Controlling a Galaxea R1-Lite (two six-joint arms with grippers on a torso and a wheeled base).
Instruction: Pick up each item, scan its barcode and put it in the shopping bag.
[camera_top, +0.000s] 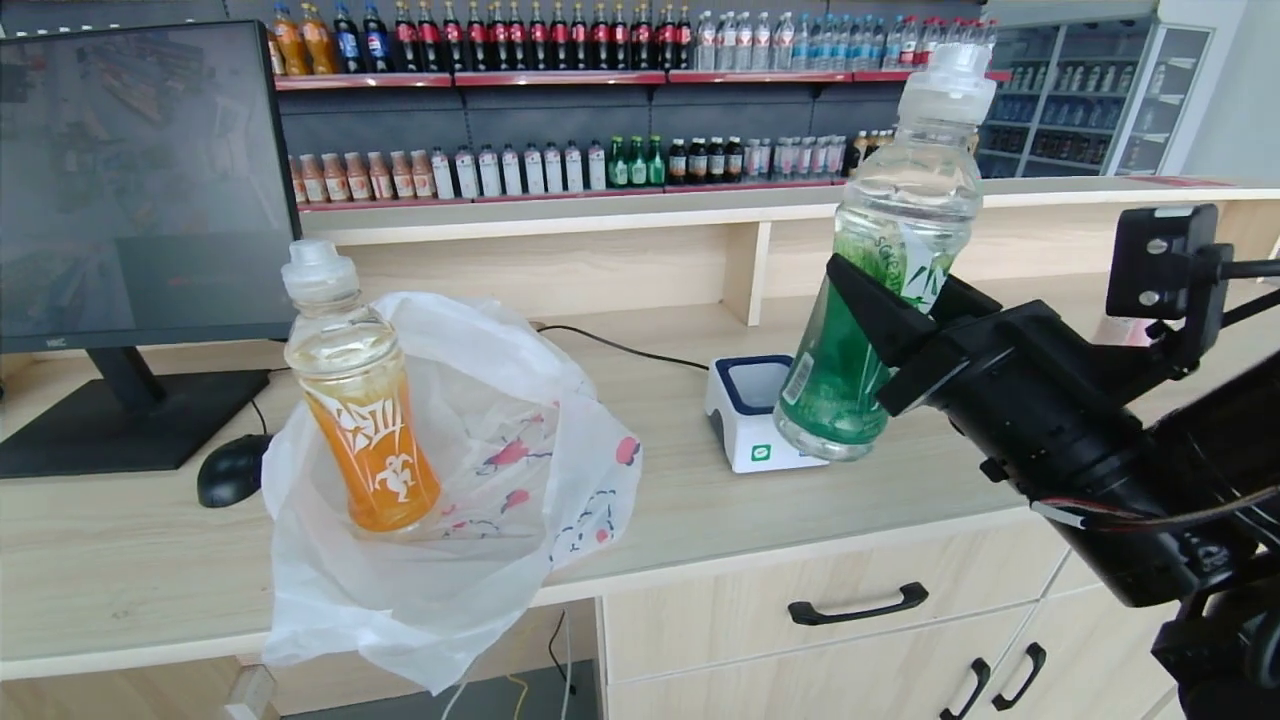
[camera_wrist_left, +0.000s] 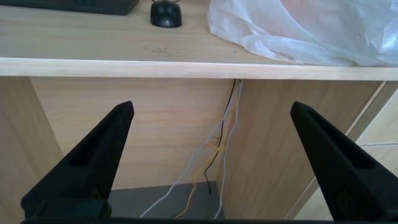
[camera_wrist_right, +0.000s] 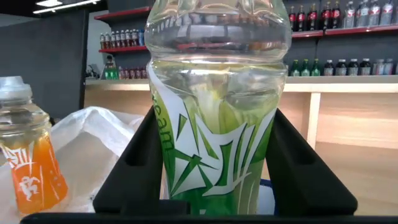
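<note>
Right hand (camera_wrist_right: 219, 180): clamped around the middle of the green bottle (camera_top: 900, 230), which is held tilted just at the scanner (camera_top: 750, 410).
Left hand (camera_wrist_left: 211, 109): spread and holding nothing, low before the surface (camera_top: 700, 500) edge.
Risk: the tilted bottle may slip, or its base may knock the scanner.
In the way: the orange bottle (camera_top: 362, 420) stands inside the shopping bag (camera_top: 560, 470) and could be toppled.
Around: monitor (camera_top: 140, 180) and mouse (camera_top: 232, 470) beside the bag.

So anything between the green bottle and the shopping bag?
Yes, the scanner. The green bottle, held by the right gripper by the scanner, has the scanner, then bare counter, between it and the shopping bag. The orange bottle stands upright inside the bag, taking up its left side.
</note>
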